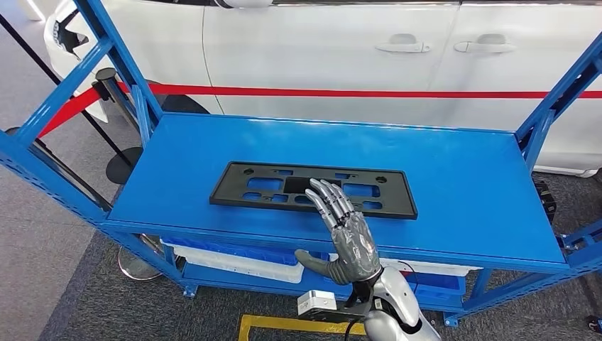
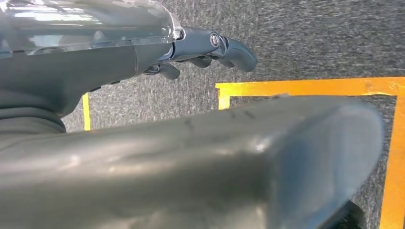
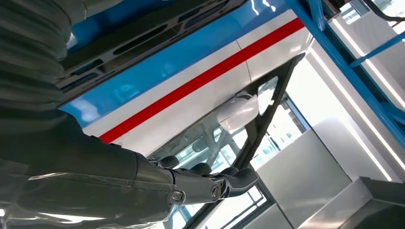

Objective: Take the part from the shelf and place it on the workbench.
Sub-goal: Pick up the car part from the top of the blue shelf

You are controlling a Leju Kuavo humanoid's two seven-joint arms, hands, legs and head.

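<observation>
On the blue metal shelf (image 1: 454, 185), right in the middle of its top deck, lies the flat black plastic part (image 1: 248, 186), a long rectangular frame with cut-out windows, flat on the painted surface. From the head view the right hand (image 1: 346, 231) reaches up over the front edge of the shelf, palm down, fingers (image 1: 328, 199) stretched out straight and close together over the near long edge of the part, the thumb hanging out to the side below the shelf lip. Nothing is gripped; whether the fingertips actually touch the plastic, I cannot tell from here.

Over at the right wrist camera, it's a different angle: low and turned, looking along the grey hand (image 3: 205, 183) toward the underside edge of the black part (image 3: 143, 36) and the blue shelf (image 3: 191, 50), with the white car body (image 3: 200, 102) and a red barrier belt beyond. The fingers there are extended together, holding nothing.

Now the left wrist camera gives what the head view misses: the left hand (image 2: 205, 50) hanging over dark grey carpet (image 2: 310, 38) marked with yellow floor tape (image 2: 310, 87). Its fingers are extended, nearly straight, with nothing in them.

Back in the head view, the white car (image 1: 319, 50) stands behind the shelf, and white bins (image 1: 234, 261) sit on the level below.
</observation>
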